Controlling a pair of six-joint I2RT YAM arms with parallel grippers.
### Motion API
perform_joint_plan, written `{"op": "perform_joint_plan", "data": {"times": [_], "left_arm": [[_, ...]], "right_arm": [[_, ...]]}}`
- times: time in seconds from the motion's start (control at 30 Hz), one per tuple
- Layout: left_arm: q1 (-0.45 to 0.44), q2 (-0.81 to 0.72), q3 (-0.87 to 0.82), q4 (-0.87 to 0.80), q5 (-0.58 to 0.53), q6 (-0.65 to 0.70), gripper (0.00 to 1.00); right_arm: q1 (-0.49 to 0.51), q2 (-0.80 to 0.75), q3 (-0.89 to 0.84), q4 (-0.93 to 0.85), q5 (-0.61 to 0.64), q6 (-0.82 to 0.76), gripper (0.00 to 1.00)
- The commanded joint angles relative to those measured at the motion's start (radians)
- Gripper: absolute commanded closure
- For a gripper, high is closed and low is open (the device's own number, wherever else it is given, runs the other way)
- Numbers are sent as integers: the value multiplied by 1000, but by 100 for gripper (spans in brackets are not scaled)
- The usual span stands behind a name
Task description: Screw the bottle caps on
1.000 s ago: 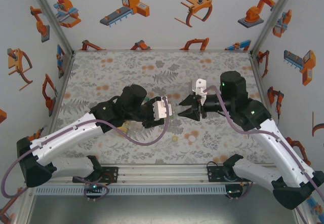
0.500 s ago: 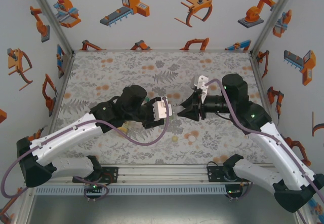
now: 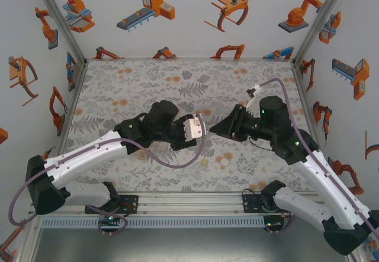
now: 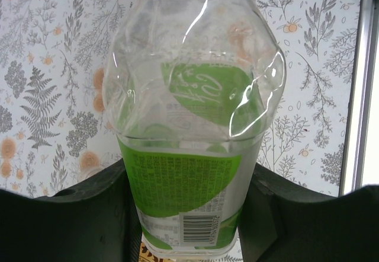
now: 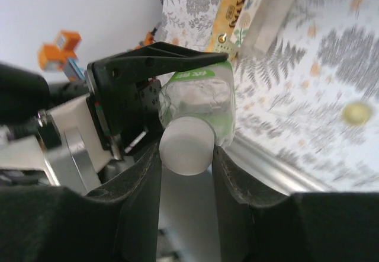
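- Pale-yellow cap (image 3: 205, 162) lies loose on the floral bench (image 3: 148, 84), nearer the arm bases than both wrists and apart from the bottle.
- Left gripper (image 4: 190, 211): its jaws are clamped on the lower, labelled part of the clear bottle (image 4: 195, 96), one on each side of the white-green label.
- Clear bottle is held off the bench between the two arms, with its neck pointing away from the left wrist and toward the right arm.
- White cap (image 5: 186, 144) sits at the bottle's mouth, covering the neck opening. Whether its threads are engaged cannot be told.
- Right gripper (image 5: 186, 155): its jaws are closed on the white cap, one pad touching each side of it.
- In the overhead view the two wrists meet tip to tip over mid-bench, and the bottle is largely hidden between them.
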Motion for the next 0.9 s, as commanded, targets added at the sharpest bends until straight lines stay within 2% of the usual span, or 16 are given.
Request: {"op": "perform_joint_plan", "data": {"times": [0.0,0.13,0.37,0.4,0.5,0.57,0.73,0.87], "left_arm": [[-1,10,17,75,-16,22,100],[-1,14,19,60,-15,37,100],[0,4,11,49,-7,42,100],[-1,3,10,46,-7,45,100],[0,2,3,35,-11,52,100],[-1,6,2,36,-7,50,100],[-1,10,11,31,20,52,100],[-1,7,17,4,45,68,100]], "right_arm": [[0,7,-52,-106,1,393,100],[0,23,-55,-90,0,420,100],[1,77,38,-150,46,235,100],[0,78,49,-150,54,207,96],[0,85,95,-150,65,78,64],[0,86,120,-150,55,-5,50],[0,59,162,-145,68,-226,45],[0,16,150,-89,41,-485,45]]}}
